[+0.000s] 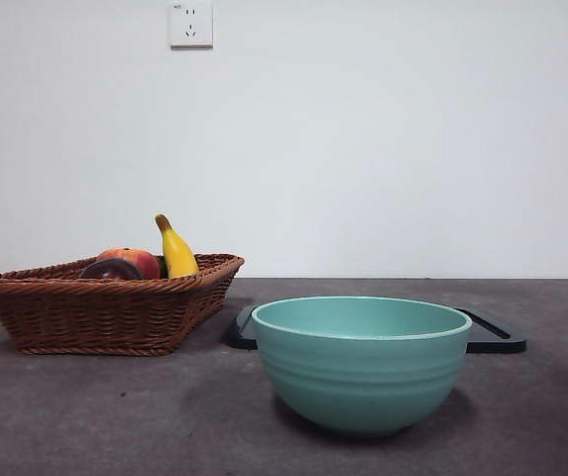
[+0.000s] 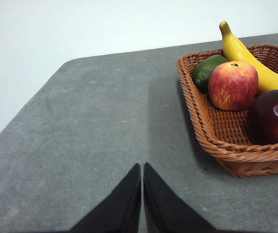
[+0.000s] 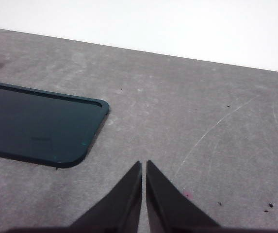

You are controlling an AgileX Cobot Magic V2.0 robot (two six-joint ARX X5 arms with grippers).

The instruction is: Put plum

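Note:
The plum [image 2: 274,116] is a glossy dark maroon fruit lying in the wicker basket [image 2: 216,141]; in the front view the plum [image 1: 111,269] peeks over the basket's rim [image 1: 105,297] at the left. A teal bowl [image 1: 361,359] stands in front at the centre. My left gripper [image 2: 142,166] is shut with nothing in it, over bare table short of the basket. My right gripper [image 3: 144,163] is shut too, empty, over bare table beside a dark tray [image 3: 37,124]. Neither arm shows in the front view.
A red-orange apple [image 2: 233,85], a yellow banana [image 2: 248,56] and a green fruit [image 2: 207,70] share the basket. The dark tray [image 1: 492,335] lies flat behind the bowl. A wall with a socket [image 1: 190,24] stands behind the table.

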